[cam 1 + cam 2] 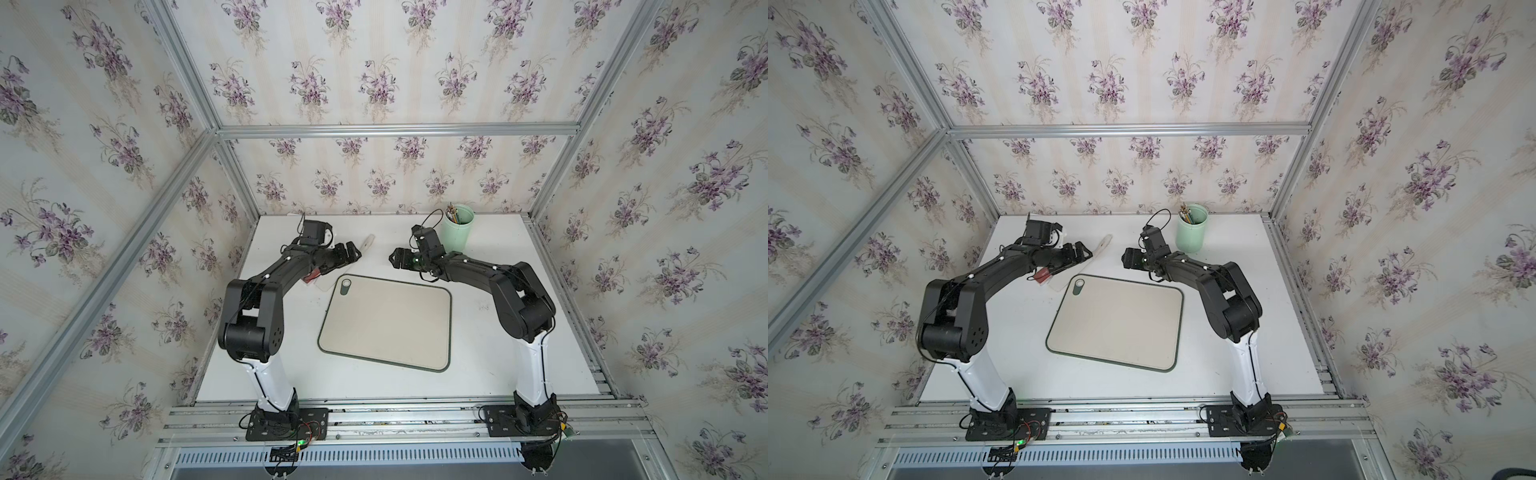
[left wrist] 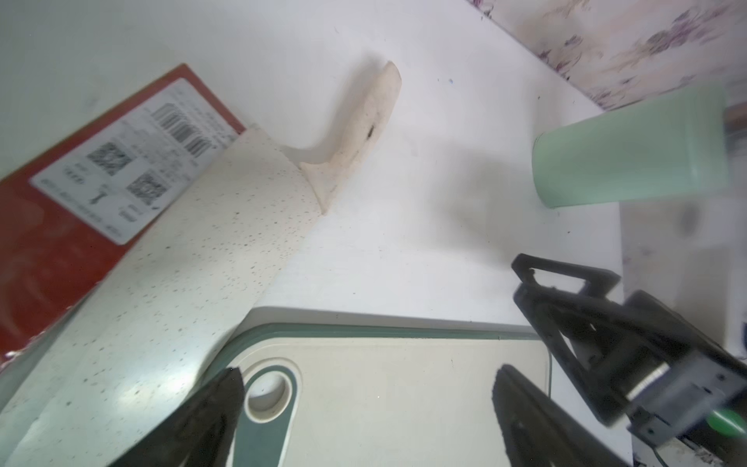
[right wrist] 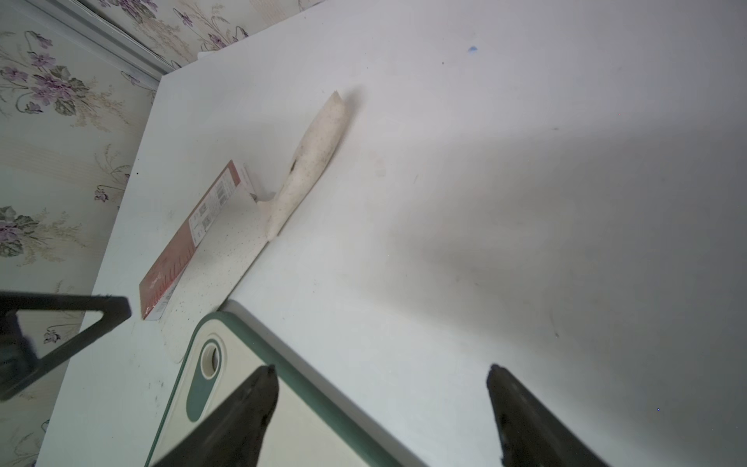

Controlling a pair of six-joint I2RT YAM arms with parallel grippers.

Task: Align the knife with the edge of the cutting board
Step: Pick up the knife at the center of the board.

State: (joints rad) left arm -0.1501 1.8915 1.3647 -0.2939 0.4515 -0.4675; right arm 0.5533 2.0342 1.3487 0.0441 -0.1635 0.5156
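Left wrist view: left gripper (image 2: pixel 370 374) and right gripper (image 3: pixel 380 371) are wide open (empty), so left should gently slide the knife (image 2: pixel 202 263) along the cutting board (image 2: pixel 404 404) edge.

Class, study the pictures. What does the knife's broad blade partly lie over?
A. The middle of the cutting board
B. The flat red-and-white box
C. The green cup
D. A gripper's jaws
B: in the left wrist view the knife has its speckled blade covering one long side of the red-and-white box, hiding part of its label; the green cup stands well apart.
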